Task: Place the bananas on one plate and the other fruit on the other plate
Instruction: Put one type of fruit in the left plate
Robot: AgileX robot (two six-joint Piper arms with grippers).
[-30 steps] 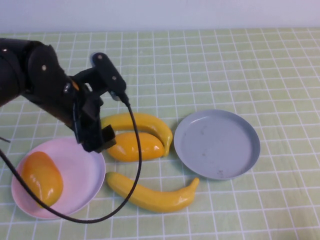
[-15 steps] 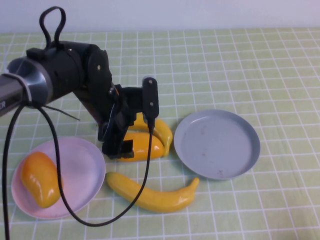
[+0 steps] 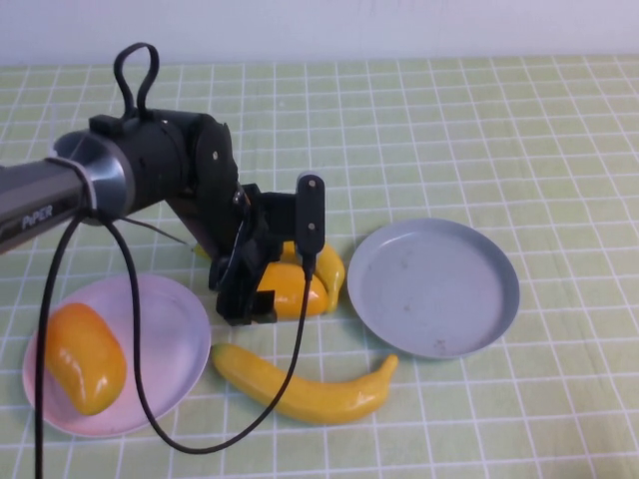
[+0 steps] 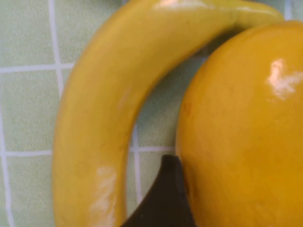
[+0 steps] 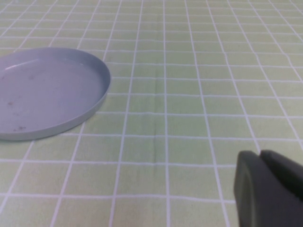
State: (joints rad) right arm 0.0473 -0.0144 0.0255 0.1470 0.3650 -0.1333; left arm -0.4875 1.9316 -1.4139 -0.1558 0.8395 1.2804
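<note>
Two fruits of each kind are on the surface (image 3: pixel 559 140), and only one of them is sorted: one mango-like fruit (image 3: pixel 83 356) lies on the pink plate (image 3: pixel 175 329), while the grey-blue plate (image 3: pixel 433 287) has nothing on it. The second mango-like fruit (image 3: pixel 290 291) lies between the two plates, and the upper banana (image 3: pixel 324 261) curves closely around its far side. The lower banana (image 3: pixel 305 386) lies apart, nearer to the robot.

The left gripper (image 3: pixel 252 291) is low over this second fruit with its jaws wide apart, not closed on anything. In the left wrist view one dark fingertip (image 4: pixel 163 198) stands in the narrow gap between the fruit (image 4: pixel 241 137) and the banana (image 4: pixel 94 127), very near to both.

The main risk seems to be here. If the jaws close a little to the wrong side, the finger may catch the banana together with the fruit, or push the banana away toward the grey-blue plate. The fruit looks smooth and round, so a grip away from its middle could let it slip out or roll. The cable of the arm also hangs near the lower banana and could drag it.

The right gripper (image 5: pixel 270 189) is parked over the bare surface beside the grey-blue plate (image 5: pixel 47 90), with jaws together and holding nothing.
</note>
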